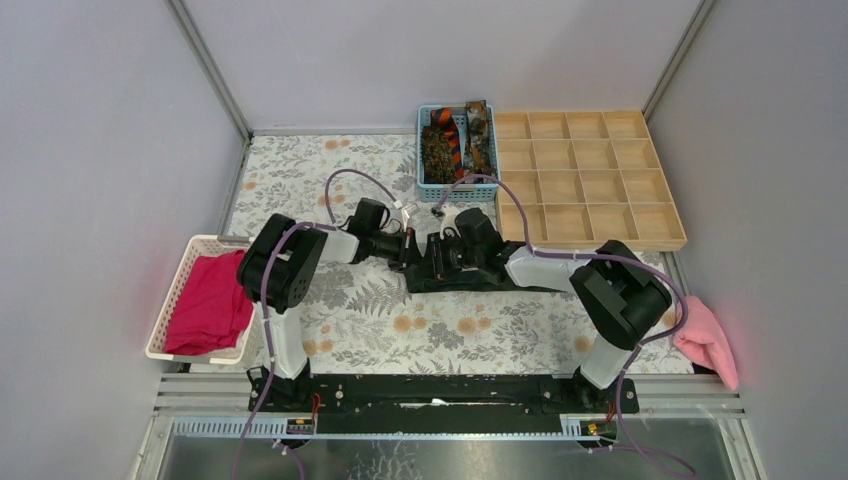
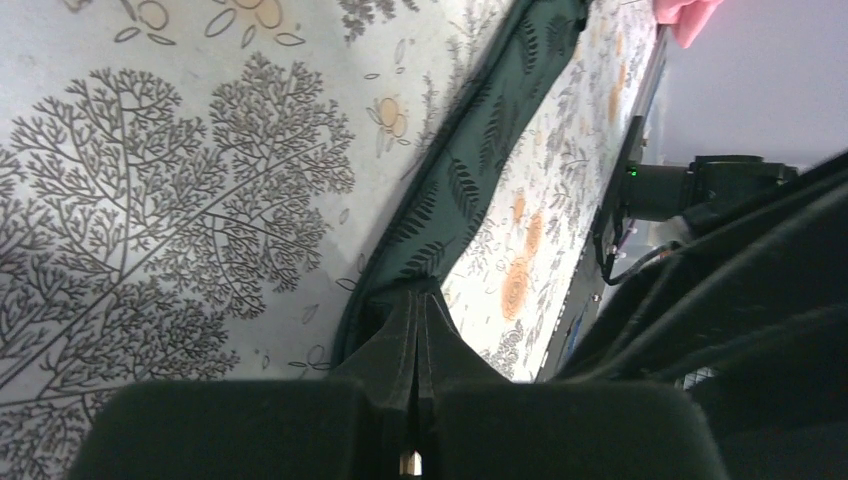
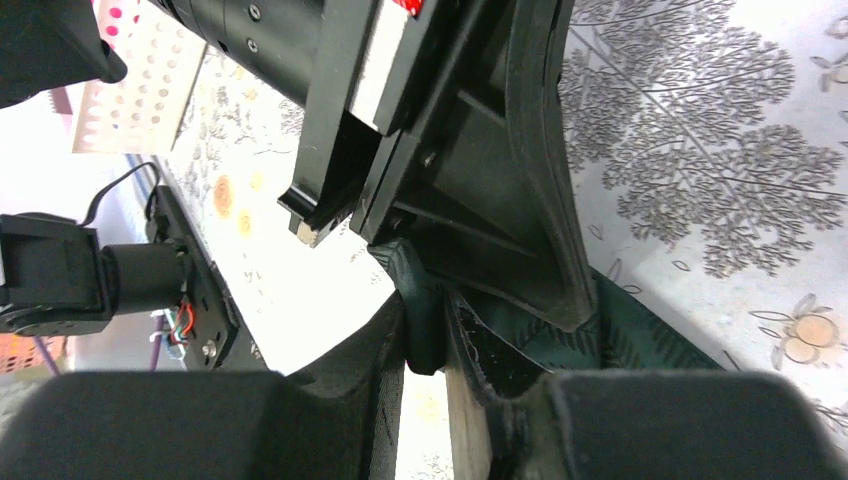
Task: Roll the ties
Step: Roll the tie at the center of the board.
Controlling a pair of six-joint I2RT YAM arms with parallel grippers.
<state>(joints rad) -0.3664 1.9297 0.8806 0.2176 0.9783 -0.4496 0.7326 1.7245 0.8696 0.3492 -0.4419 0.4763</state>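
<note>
Clamps the tie (image 2: 470, 170), dark green, at its end with the left end effector (image 2: 418, 300), fingers pressed fully together. Pinches a folded edge of the same tie between the narrowly parted fingers of the right end effector (image 3: 425, 325), tip to tip with the left. Has the rest of the tie lying flat on the surface (image 1: 350, 310), trailing right under the right arm. Works mid-surface, just short of the blue basket (image 1: 455, 192) with the other ties (image 1: 457, 140), near the wooden tray (image 1: 568, 222), well apart from the white basket (image 1: 180, 290) at the left edge and the pink cloth (image 1: 705, 340) at the right.
</note>
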